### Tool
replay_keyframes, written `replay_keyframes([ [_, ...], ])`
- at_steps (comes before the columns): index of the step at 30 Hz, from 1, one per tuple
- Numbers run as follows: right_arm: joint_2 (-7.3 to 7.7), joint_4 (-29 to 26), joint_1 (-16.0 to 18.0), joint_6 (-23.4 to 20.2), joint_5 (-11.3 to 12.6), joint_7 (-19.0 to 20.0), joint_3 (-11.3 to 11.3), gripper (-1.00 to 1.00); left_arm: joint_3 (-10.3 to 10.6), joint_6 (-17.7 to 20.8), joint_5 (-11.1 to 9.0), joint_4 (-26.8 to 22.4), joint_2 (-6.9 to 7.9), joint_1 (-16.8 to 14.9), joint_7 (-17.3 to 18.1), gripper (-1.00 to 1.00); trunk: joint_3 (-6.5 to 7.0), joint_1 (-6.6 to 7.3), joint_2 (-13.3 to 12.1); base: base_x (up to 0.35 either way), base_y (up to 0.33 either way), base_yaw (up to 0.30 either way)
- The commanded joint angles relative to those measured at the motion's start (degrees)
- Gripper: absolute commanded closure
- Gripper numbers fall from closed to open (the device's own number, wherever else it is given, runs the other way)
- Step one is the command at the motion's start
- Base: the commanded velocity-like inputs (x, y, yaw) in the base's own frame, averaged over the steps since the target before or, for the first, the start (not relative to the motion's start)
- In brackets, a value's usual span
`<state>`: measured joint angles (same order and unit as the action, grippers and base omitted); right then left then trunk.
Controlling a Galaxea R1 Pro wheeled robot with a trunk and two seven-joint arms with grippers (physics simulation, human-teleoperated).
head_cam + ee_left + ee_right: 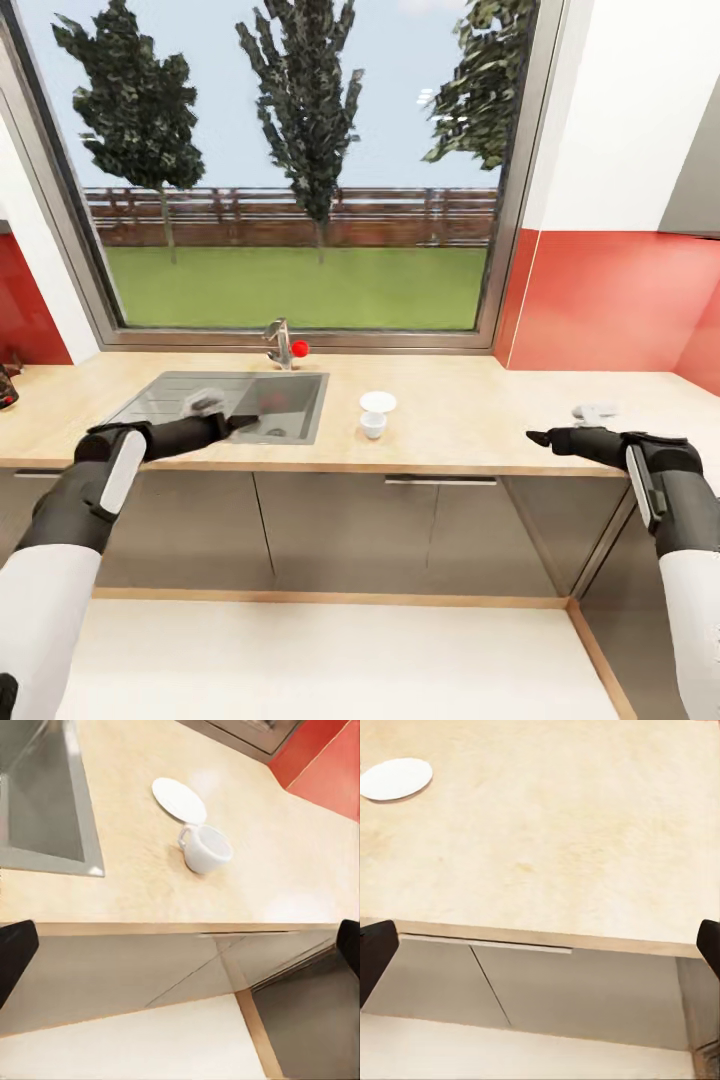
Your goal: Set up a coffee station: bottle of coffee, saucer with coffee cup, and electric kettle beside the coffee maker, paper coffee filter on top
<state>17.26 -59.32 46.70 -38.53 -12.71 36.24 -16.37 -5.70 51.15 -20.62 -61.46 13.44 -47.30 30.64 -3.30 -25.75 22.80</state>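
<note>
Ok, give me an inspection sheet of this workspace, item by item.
Surface: kitchen countertop, light wood grain, with a sink set into it.
Job's things: coffee cup beside the saucer, not on it; both right of the sink.
Clutter: none near the right gripper.
Grippers: left gripper and right gripper both open, holding nothing.
Cables: nothing seen.
Surroundings: window, faucet, red backsplash.
</note>
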Motion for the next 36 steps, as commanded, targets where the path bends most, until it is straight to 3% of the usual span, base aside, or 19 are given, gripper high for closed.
replay_keyframes([
  [1,-0.06,-0.7,0.08,-1.25,-0.61,0.43,0.35,-1.0,-0.35,1.2,0.13,0.52,0.03,-0.95,0.02,-1.0,-0.15,-0.04,0.13,0.0,0.0,0.0],
  [4,-0.22,-2.97,0.22,-7.48,-0.47,0.14,1.81,-1.0,-1.12,3.58,0.1,4.81,0.02,-5.06,-1.89,-1.0,-0.15,-0.04,0.13,0.0,0.0,0.0],
  [8,-1.97,-4.49,0.35,-16.53,-0.45,0.08,2.44,-1.0,-1.4,4.46,0.0,15.95,-0.63,-12.44,-6.76,-1.0,-0.15,-0.04,0.13,0.0,0.0,0.0],
  [13,-3.66,-4.44,0.51,-18.66,-0.39,0.06,2.5,-1.0,-1.44,4.27,-0.33,25.67,-1.69,-18.67,-10.73,-1.0,-0.15,-0.04,0.13,0.0,0.0,0.0],
  [16,-7.85,-3.95,0.56,-19.15,-0.52,-0.02,2.42,-1.0,-1.44,4.02,-0.36,29.3,-3.21,-21.26,-12.27,-1.0,-0.15,-0.04,0.13,0.0,0.0,0.0],
  [19,-13.75,-3.17,0.64,-19.4,-0.61,-1.22,2.27,-1.0,-1.25,3.78,-0.05,30.55,-5.59,-22.3,-12.91,-1.0,-0.15,-0.04,0.13,0.0,0.0,0.0],
  [22,-17.57,-2.99,1.78,-19.42,-0.59,-4.34,2.24,-1.0,-1.12,3.66,0.08,30.86,-6.63,-22.47,-13.05,-1.0,-0.15,-0.04,0.13,0.0,0.0,0.0],
  [25,-20.63,-2.95,3.23,-19.31,-0.55,-7.33,2.19,-1.0,-1.21,3.61,0.08,30.82,-6.88,-22.33,-13.07,-1.0,-0.15,-0.04,0.13,0.0,0.0,0.0],
  [28,-22.42,-3.03,3.84,-19.25,-0.26,-8.57,1.87,-1.0,-1.29,3.47,0.04,30.59,-6.87,-22.12,-13.07,-1.0,-0.15,-0.04,0.13,0.0,0.0,0.0],
  [30,-22.9,-3.04,4.01,-19.19,0.78,-8.86,0.36,-1.0,-1.32,3.39,0.05,30.52,-6.86,-22.0,-13.07,-1.0,-0.15,-0.04,0.13,0.0,0.0,0.0],
  [32,-23.18,-2.83,4.09,-19.13,3.07,-9.07,-3.04,-1.0,-1.44,3.29,-0.01,30.48,-6.85,-21.94,-13.02,-1.0,-0.15,-0.04,0.13,0.0,0.0,0.0],
  [33,-23.31,-2.65,4.13,-18.92,5.04,-9.34,-5.64,-1.0,-1.5,3.03,-0.05,30.48,-6.85,-21.91,-13.01,-1.0,-0.15,-0.04,0.13,0.0,0.0,0.0],
  [36,-23.55,-2.44,4.29,-17.01,10.17,-12.92,-9.22,-1.0,-1.56,1.19,-0.16,30.5,-6.8,-21.88,-12.99,-1.0,-0.15,-0.04,0.13,0.0,0.0,0.0],
])
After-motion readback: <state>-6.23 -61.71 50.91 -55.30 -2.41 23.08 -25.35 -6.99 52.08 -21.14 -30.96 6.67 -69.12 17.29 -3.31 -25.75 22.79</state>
